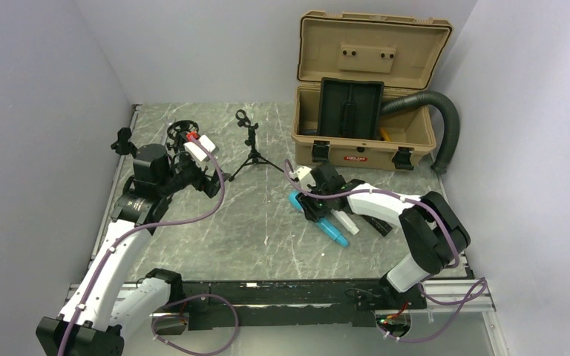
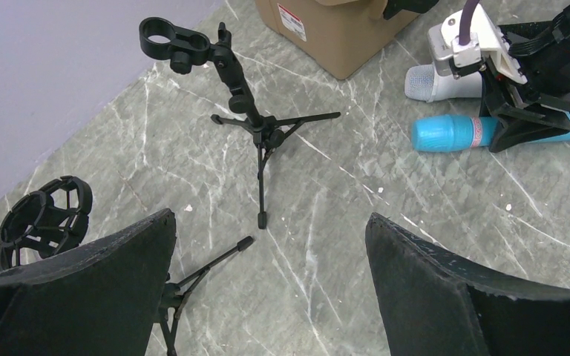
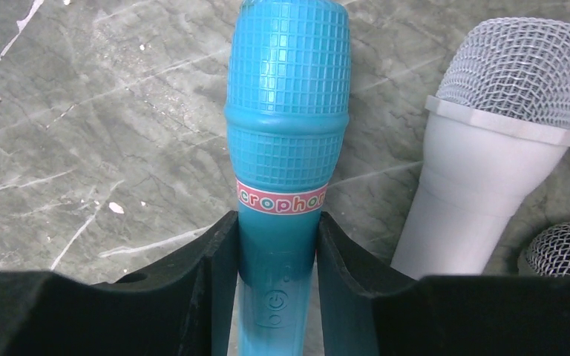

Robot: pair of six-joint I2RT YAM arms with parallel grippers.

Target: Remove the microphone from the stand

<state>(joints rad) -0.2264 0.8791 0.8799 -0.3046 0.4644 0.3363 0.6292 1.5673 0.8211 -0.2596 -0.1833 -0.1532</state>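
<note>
Currently R hand (image 3: pixel 276 245) grips blue mic (image 3: pixel 288 111) beside white mic (image 3: pixel 482 178); L hand (image 2: pixel 269 222) wide open near stand (image 2: pixel 260 133).

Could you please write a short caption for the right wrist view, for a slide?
Right gripper closed on the blue microphone handle, a white microphone beside it on the grey table.

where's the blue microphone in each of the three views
top external: blue microphone right of centre, partly under the right arm.
left wrist: upper right, lying flat.
right wrist: dead centre, clamped by the right gripper.
shared landmark: the white microphone lying right beside it in all three views.
</note>
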